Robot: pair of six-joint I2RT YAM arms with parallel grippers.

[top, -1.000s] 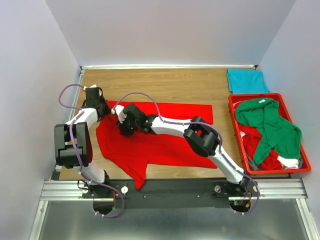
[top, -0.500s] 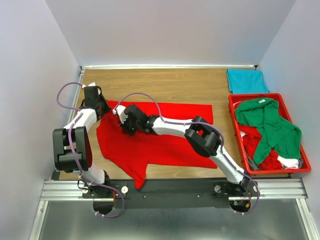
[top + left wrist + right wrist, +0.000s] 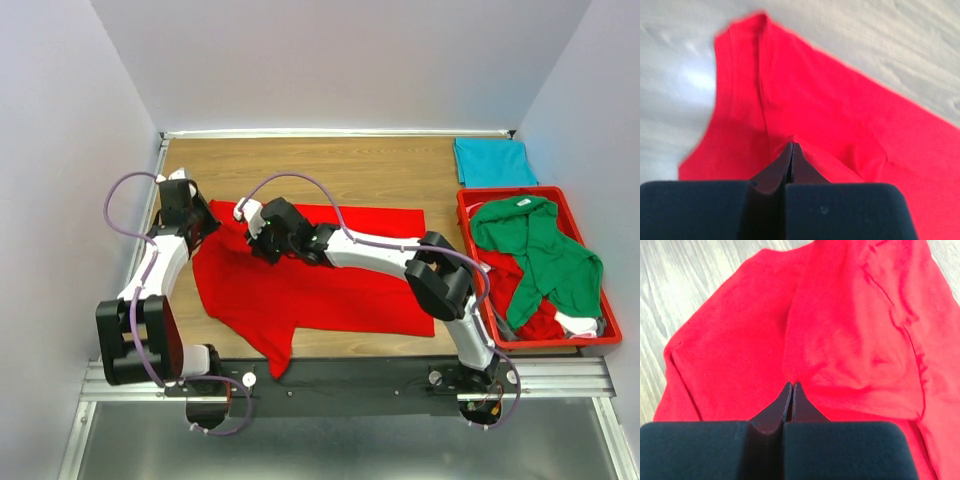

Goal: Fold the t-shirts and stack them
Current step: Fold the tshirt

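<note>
A: Top view?
B: Red t-shirt point(image 3: 300, 290) spread on the wooden table point(image 3: 330, 165). Left gripper point(image 3: 212, 218) and right gripper point(image 3: 246, 222) sit at its far-left corner. Teal t-shirt point(image 3: 492, 162) lies far right. Green t-shirt point(image 3: 540, 250) is in the red tray point(image 3: 612, 338), its collar label unreadable.
A: Left wrist?
B: Fingers together, pinching red cloth.
A: Right wrist?
B: Fingers together, clamped on a red fold.

Plain red t-shirt point(image 3: 310, 290); teal t-shirt point(image 3: 492, 162); green t-shirt point(image 3: 545, 250); red tray point(image 3: 480, 192).
</note>
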